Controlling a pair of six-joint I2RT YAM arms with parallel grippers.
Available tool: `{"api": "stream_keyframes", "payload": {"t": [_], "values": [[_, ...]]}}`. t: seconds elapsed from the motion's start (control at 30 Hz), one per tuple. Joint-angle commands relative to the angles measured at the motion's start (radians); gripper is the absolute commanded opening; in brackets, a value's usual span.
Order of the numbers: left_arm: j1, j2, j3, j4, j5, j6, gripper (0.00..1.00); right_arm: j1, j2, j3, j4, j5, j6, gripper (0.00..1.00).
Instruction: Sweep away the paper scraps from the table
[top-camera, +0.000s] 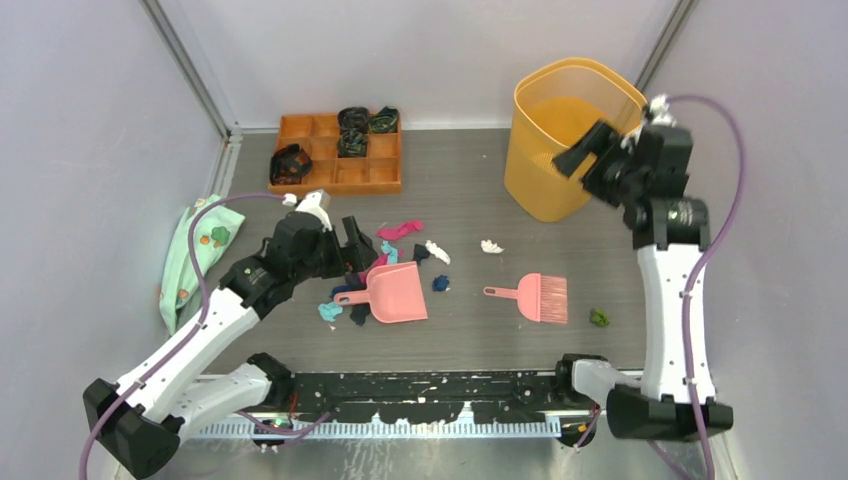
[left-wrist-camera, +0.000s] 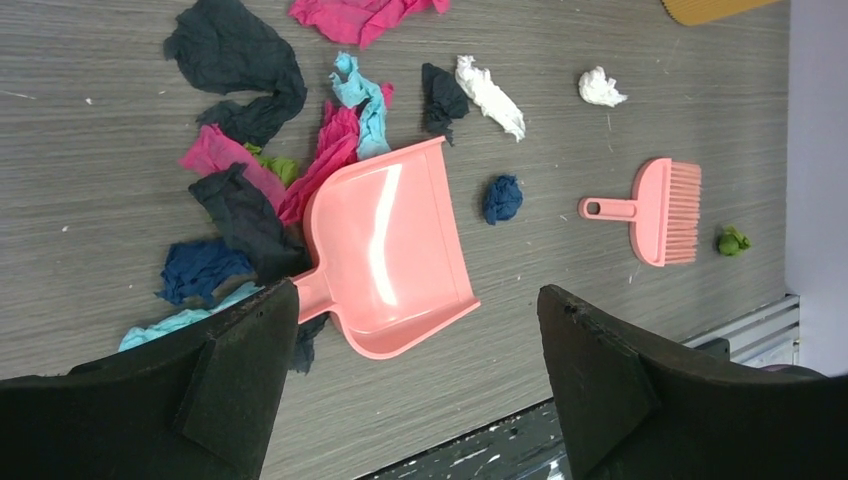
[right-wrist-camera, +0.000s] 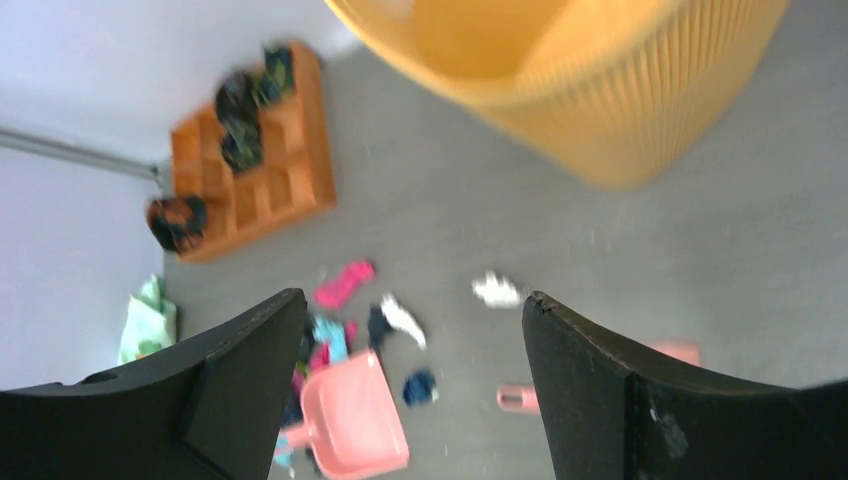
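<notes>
Paper scraps (top-camera: 400, 232) in magenta, teal, black, dark blue and white lie scattered on the grey table (top-camera: 480, 335), most of them left of and behind the pink dustpan (top-camera: 397, 293). Apart from these lie a white scrap (top-camera: 490, 246), a dark blue one (top-camera: 440, 283) and a green one (top-camera: 599, 317). A pink brush (top-camera: 541, 297) lies flat to the right of the dustpan. My left gripper (top-camera: 352, 247) is open and empty above the dustpan's handle end (left-wrist-camera: 312, 290). My right gripper (top-camera: 590, 150) is open and empty, raised beside the orange bin (top-camera: 555, 150). The right wrist view is blurred.
An orange compartmented tray (top-camera: 320, 178) with black-and-green bands stands at the back left. A mint-green printed cloth (top-camera: 190, 262) lies at the left edge. The black and silver rail (top-camera: 420, 400) runs along the near edge. Walls enclose the left, back and right.
</notes>
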Motion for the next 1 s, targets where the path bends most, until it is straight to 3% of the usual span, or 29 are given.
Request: {"api": "stream_keyframes", "payload": {"t": [0.0, 0.17, 0.47, 0.7, 0.97], "values": [[-0.003, 0.01, 0.038, -0.048, -0.022, 0.015, 0.91, 0.003, 0.186, 0.32, -0.05, 0.072, -0.112, 0.85], [-0.004, 0.064, 0.044, -0.038, -0.044, 0.038, 0.91, 0.042, 0.35, 0.486, -0.061, 0.132, -0.221, 0.86], [-0.003, 0.314, 0.191, -0.008, -0.079, 0.094, 0.92, 0.106, 0.631, 0.769, -0.135, 0.263, -0.374, 0.86], [0.003, 0.466, 0.293, -0.013, -0.036, 0.157, 0.92, 0.164, 0.776, 0.861, -0.17, 0.296, -0.47, 0.85], [0.063, 0.468, 0.253, 0.023, 0.045, 0.183, 0.93, 0.211, 0.877, 0.839, -0.201, 0.379, -0.515, 0.77]]}}
